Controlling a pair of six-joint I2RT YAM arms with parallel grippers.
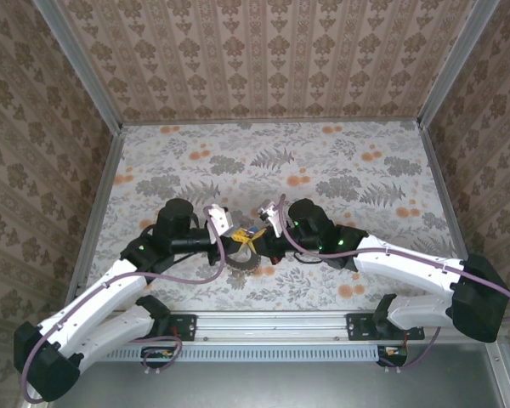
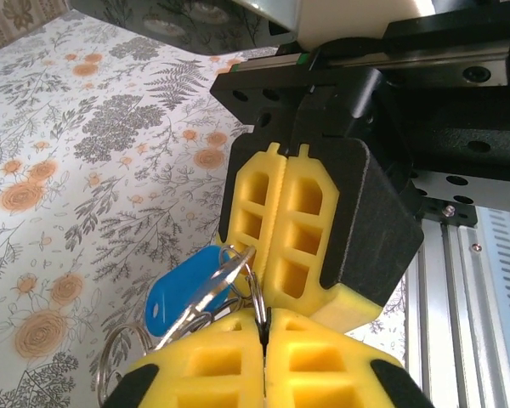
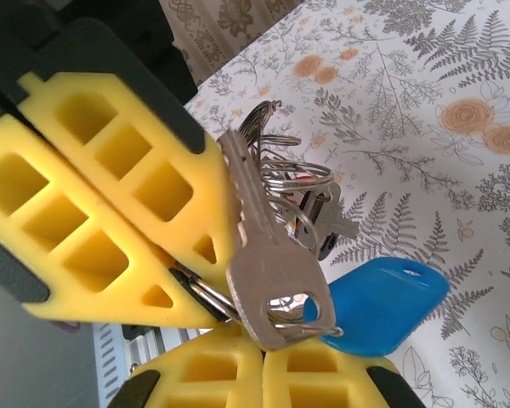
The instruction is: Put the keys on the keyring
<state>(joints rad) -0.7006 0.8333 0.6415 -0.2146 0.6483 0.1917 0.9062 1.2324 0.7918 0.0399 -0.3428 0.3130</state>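
Two claws pinching: my left claw (image 2: 263, 336) and right claw (image 3: 263, 353), each bottom centre, grip the thin silvery wire keyring (image 3: 302, 177). The flat silver metal key (image 3: 265, 270) looks threaded on; I can't tell about the others.

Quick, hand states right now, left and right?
Left hand: closed, pinching the keyring.
Right hand: closed; head of the silver key sits at its tip, whether gripped cannot be told.

Robot test cell, laboratory type: floral-print tabletop (image 1: 348, 170) beneath left tool (image 1: 236, 241); damask-papered walls (image 1: 263, 59) beyond and either side of it; aluminium frame posts (image 1: 76, 59) at far corners; mounting rail (image 1: 272, 321) along its near edge.
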